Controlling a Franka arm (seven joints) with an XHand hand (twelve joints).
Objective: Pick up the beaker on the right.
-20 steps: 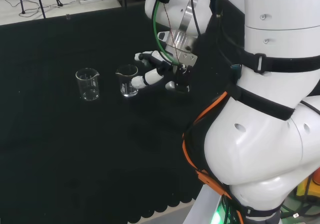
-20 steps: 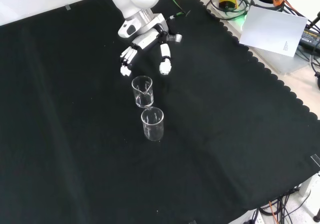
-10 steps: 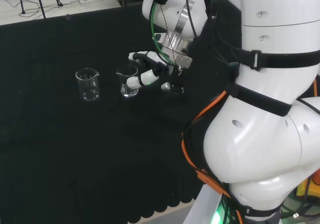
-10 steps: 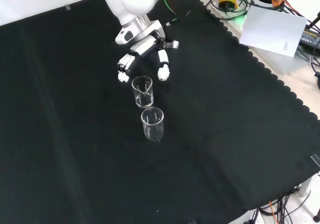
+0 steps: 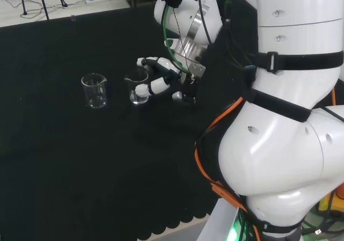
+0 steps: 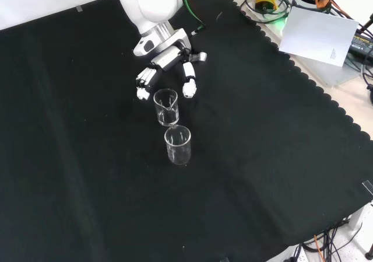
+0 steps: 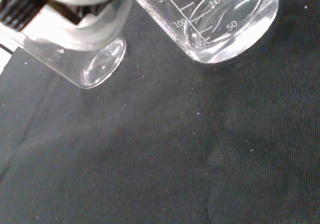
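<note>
Glass beakers, two: near beaker (image 6: 166, 107) sits between the unclenched robot hand (image 6: 169, 63) fingers; far beaker (image 6: 177, 145) apart.

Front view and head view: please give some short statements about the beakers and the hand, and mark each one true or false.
1. Two clear beakers stand upright on the black cloth. True.
2. The hand has lifted a beaker off the cloth. False: both beakers rest on the cloth.
3. In the head view the hand is at the right beaker, its fingers on either side of it. True.
4. The left beaker in the head view lies on its side. False: it stands upright.
5. The two beakers touch each other in the head view. False: they stand apart.
</note>
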